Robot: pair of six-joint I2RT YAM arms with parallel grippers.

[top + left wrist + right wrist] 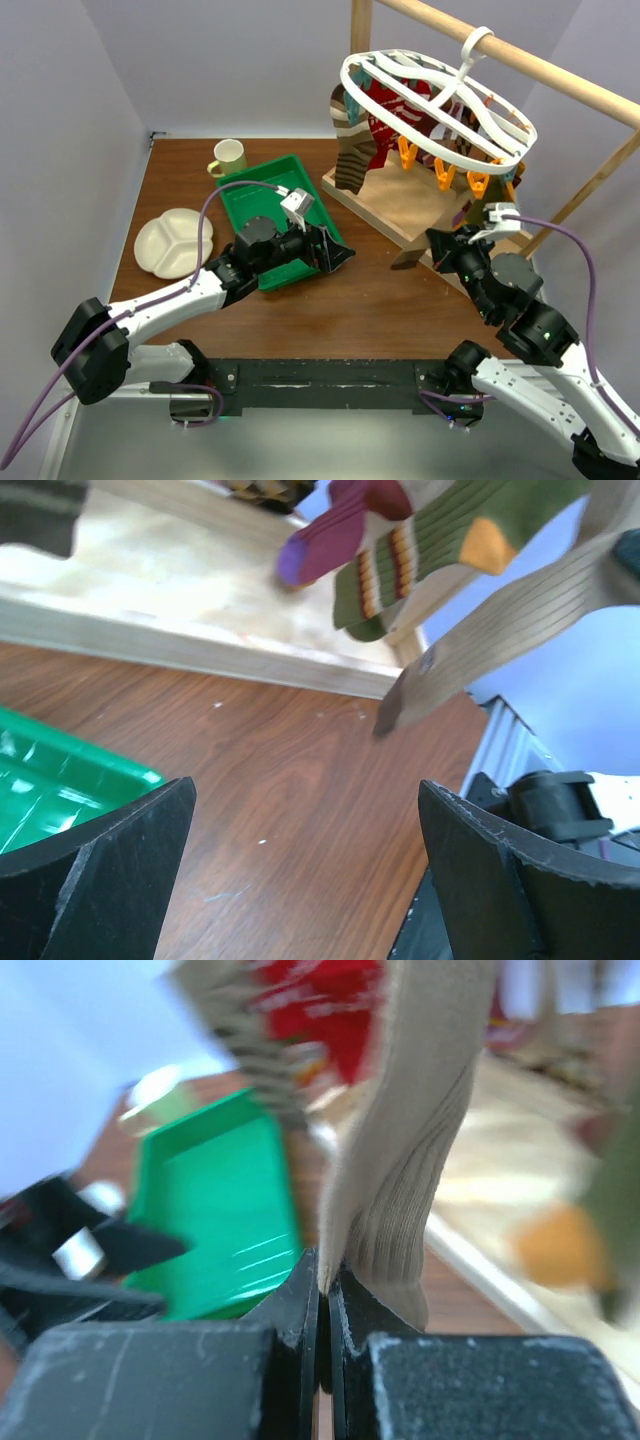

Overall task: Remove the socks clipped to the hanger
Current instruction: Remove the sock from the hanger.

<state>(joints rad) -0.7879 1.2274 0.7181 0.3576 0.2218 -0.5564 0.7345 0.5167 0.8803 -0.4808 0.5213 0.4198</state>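
Far left on the wooden tabletop (330, 310) lie a white divided plate (172, 245) and, farther back, a pale mug (229, 157). Right of them sits a green tray (262, 201). The left gripper (340, 255) hovers well above the tray's near right corner. Its jaws are wide apart with nothing between them, as the left wrist view shows.

Right of centre, a pale wooden base (395, 205) carries a stand whose rail (540, 65) crosses the far right corner. The white oval hanger (447, 92) hooks over this rail and tilts down toward the right. Orange clips (445, 172) dangle from its rim. The socks (385, 120) hang clipped beneath it, red and brown-striped ones at the left side. The left wrist view also shows an olive striped sock (430, 550) above the base.

The right gripper (325, 1275) reaches in below the hanger's near right edge. Its jaws are pressed together on the lower edge of a tan ribbed sock (400, 1160), which hangs from above. The sock's dark toe (400, 705) points down toward the tabletop.
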